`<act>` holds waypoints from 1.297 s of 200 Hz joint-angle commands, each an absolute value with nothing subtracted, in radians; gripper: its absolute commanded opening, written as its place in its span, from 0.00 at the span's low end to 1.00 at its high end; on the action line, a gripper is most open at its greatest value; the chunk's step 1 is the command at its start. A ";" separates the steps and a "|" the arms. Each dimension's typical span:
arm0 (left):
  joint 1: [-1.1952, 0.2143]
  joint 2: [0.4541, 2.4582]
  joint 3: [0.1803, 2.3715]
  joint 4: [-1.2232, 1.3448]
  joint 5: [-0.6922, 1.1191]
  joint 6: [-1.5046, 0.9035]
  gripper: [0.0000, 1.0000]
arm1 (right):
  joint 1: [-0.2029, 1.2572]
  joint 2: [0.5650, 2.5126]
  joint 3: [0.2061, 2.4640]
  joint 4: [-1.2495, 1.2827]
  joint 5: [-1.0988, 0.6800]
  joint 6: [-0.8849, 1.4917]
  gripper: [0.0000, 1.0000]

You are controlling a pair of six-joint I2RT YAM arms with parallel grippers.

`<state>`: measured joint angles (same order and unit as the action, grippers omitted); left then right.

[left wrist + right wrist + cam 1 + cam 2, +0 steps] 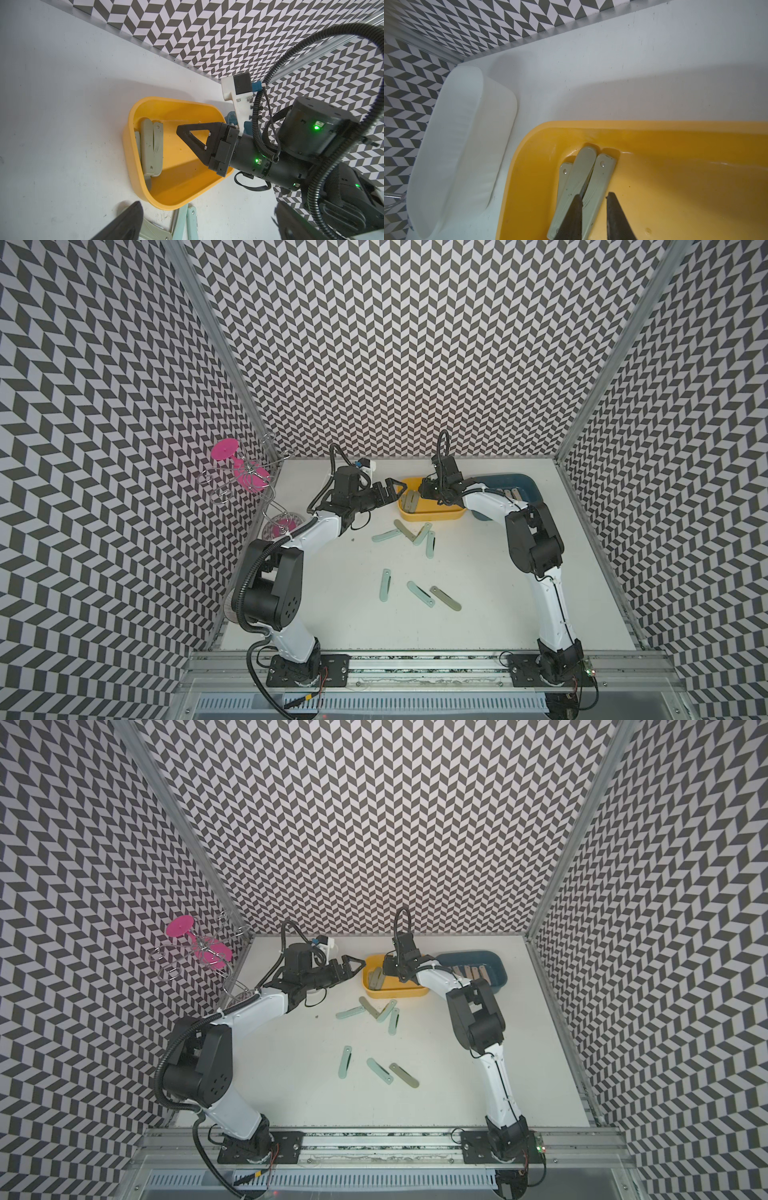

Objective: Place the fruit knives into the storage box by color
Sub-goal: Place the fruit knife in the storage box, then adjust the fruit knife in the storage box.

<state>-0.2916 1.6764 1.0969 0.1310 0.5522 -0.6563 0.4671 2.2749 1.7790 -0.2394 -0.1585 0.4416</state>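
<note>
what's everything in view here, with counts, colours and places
loose fruit knives: seven, five mint and two grey-green, on the white table
yellow box: one, far centre, three grey-green knives inside
blue box: one, beside the yellow, peach-pink knives inside
white box: one, beside the yellow
wire rack: one, left wall, holding a pink glass
left gripper: black, open, at the yellow box's rim
right gripper: black, slightly open, over the knives in the yellow box

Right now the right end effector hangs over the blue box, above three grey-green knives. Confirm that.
Wrong on one point: the box is yellow, not blue. The right wrist view shows the right end effector over the yellow box, above three grey-green knives lying inside it.
</note>
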 commanded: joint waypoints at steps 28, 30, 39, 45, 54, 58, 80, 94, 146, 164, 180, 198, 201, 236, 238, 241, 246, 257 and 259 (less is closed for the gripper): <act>-0.285 1.680 1.109 0.148 0.560 -0.662 1.00 | 0.473 2.250 1.797 -0.231 -0.180 0.383 0.52; -0.285 1.677 1.108 0.148 0.560 -0.661 1.00 | 0.474 2.252 1.800 -0.234 -0.179 0.380 0.53; -0.286 1.675 1.105 0.147 0.558 -0.661 1.00 | 0.478 2.264 1.813 -0.246 -0.171 0.364 0.59; -0.287 1.674 1.103 0.146 0.557 -0.662 1.00 | 0.482 2.270 1.820 -0.253 -0.163 0.355 0.62; -0.287 1.669 1.103 0.144 0.555 -0.662 1.00 | 0.491 2.281 1.829 -0.260 -0.148 0.342 0.65; -0.286 1.669 1.101 0.144 0.555 -0.661 1.00 | 0.492 2.285 1.833 -0.264 -0.143 0.336 0.66; -0.287 1.665 1.098 0.142 0.549 -0.658 1.00 | 0.506 2.307 1.851 -0.271 -0.120 0.312 0.67; -0.287 1.667 1.100 0.141 0.548 -0.658 1.00 | 0.512 2.317 1.853 -0.264 -0.107 0.299 0.68; -0.285 1.675 1.106 0.141 0.546 -0.660 1.00 | 0.534 2.352 1.869 -0.271 -0.043 0.233 0.70; -0.286 1.677 1.108 0.142 0.546 -0.661 1.00 | 0.539 2.368 1.883 -0.287 -0.021 0.219 0.70; -0.286 1.679 1.108 0.143 0.545 -0.661 1.00 | 0.540 2.378 1.887 -0.292 -0.008 0.216 0.70; -0.285 1.678 1.106 0.143 0.544 -0.664 1.00 | 0.540 2.388 1.890 -0.296 0.004 0.212 0.70; -0.285 1.679 1.107 0.144 0.545 -0.663 1.00 | 0.540 2.388 1.890 -0.296 0.007 0.211 0.70; -0.285 1.681 1.106 0.145 0.543 -0.663 1.00 | 0.535 2.400 1.896 -0.304 0.032 0.213 0.69; -0.285 1.681 1.106 0.144 0.543 -0.663 1.00 | 0.535 2.401 1.896 -0.305 0.033 0.213 0.69; -0.285 1.680 1.106 0.144 0.543 -0.663 1.00 | 0.534 2.400 1.896 -0.304 0.036 0.216 0.68; -0.285 1.681 1.106 0.145 0.543 -0.663 1.00 | 0.534 2.400 1.896 -0.307 0.044 0.217 0.68; -0.285 1.681 1.107 0.146 0.543 -0.663 1.00 | 0.531 2.398 1.896 -0.315 0.056 0.224 0.68; -0.284 1.681 1.105 0.146 0.543 -0.664 1.00 | 0.531 2.398 1.895 -0.317 0.058 0.223 0.68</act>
